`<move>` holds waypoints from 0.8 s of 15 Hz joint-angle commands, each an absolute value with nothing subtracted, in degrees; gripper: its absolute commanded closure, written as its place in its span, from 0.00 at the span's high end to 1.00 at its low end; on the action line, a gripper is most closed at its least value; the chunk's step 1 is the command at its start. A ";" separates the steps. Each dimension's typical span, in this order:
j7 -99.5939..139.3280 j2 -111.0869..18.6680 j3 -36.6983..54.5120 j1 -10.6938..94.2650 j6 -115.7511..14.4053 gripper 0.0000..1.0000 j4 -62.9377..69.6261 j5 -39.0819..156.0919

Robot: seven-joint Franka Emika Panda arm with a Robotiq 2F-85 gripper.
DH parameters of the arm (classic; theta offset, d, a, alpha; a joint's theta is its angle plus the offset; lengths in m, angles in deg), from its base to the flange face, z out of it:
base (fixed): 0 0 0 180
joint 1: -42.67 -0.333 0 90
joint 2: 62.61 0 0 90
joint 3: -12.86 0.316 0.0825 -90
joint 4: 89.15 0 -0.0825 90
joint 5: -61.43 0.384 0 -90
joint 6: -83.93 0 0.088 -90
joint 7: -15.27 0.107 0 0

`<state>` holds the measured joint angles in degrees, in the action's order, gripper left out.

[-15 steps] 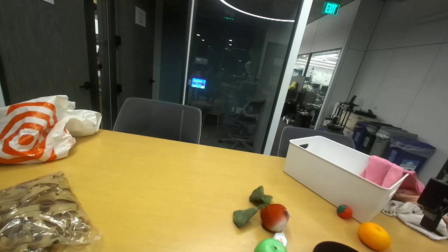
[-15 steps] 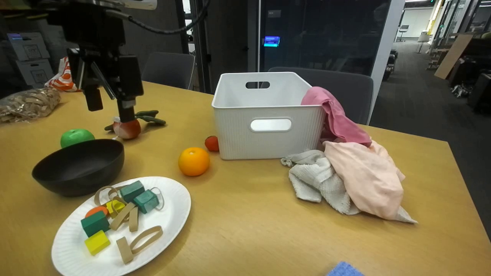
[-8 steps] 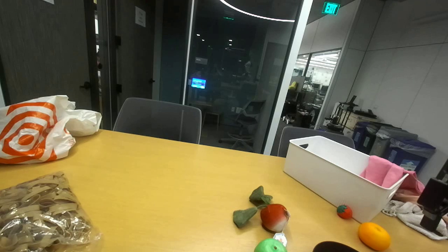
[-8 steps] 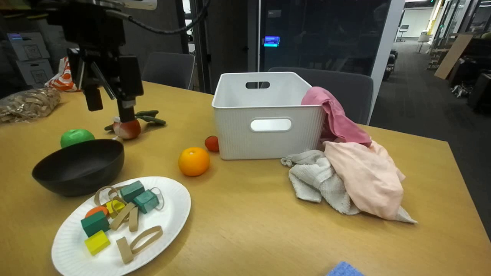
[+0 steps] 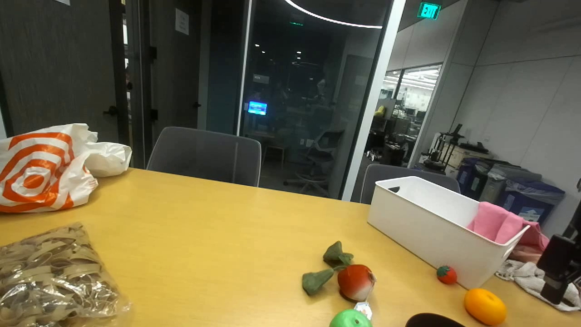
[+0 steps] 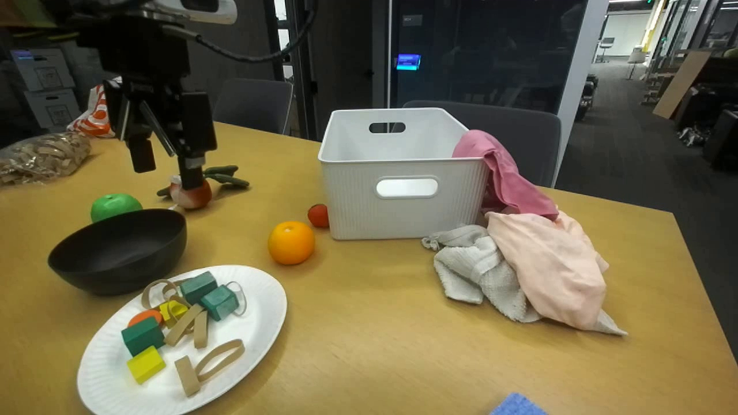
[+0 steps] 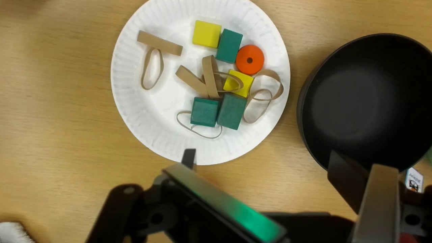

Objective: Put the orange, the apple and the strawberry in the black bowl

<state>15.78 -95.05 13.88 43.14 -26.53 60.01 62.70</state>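
The orange point(image 6: 291, 243) point(image 5: 484, 307) sits on the table in both exterior views. The strawberry point(image 6: 318, 215) point(image 5: 447, 274) lies against the white bin's base. The light-green apple point(image 6: 115, 206) point(image 5: 350, 319) is behind the black bowl point(image 6: 118, 259), partly hidden by it. The bowl's inside looks empty in the wrist view point(image 7: 351, 98). My gripper point(image 6: 167, 170) is open with nothing between its fingers, above the table. In the wrist view the gripper point(image 7: 265, 161) has one fingertip over the plate's edge and the other over the bowl's rim. The orange and strawberry are out of the wrist view.
A white plate point(image 7: 162, 135) with blocks and rubber bands stands beside the bowl. A white bin point(image 6: 357, 202) holds a pink cloth point(image 6: 490, 155); more cloths point(image 6: 548, 265) lie beside it. A red round fruit point(image 5: 356, 281) with dark green leaves and a bag of bands point(image 5: 54, 277) are farther off.
My gripper has moved down slightly in the last half second, still open. The fruits and the bowl have not moved.
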 commanded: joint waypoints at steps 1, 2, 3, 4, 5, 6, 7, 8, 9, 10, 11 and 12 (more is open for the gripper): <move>15.78 -88.85 15.02 41.29 -33.03 1.00 58.91 63.02; 15.40 -86.80 15.11 40.99 -35.17 1.00 58.46 62.79; 15.40 -84.26 15.23 40.90 -37.52 1.00 57.84 62.46; 15.40 -82.42 15.32 40.75 -39.37 1.00 57.48 62.42; 16.15 -79.37 15.68 40.99 -41.49 1.00 56.83 61.74; 16.55 -77.31 15.86 41.14 -42.77 1.00 56.35 61.23; 18.46 -74.99 16.42 41.77 -44.56 1.00 55.94 59.65; 20.52 -73.06 16.71 42.30 -45.68 1.00 55.49 57.97; 22.01 -71.73 16.62 42.57 -46.50 1.00 55.29 56.42; 23.89 -70.37 16.54 42.80 -47.34 1.00 55.06 54.63; 25.55 -69.53 16.34 42.96 -48.09 1.00 55.02 53.03; 26.99 -68.64 16.14 43.02 -48.64 1.00 54.87 51.66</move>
<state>22.32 -71.75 15.75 42.01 -46.86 56.77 55.72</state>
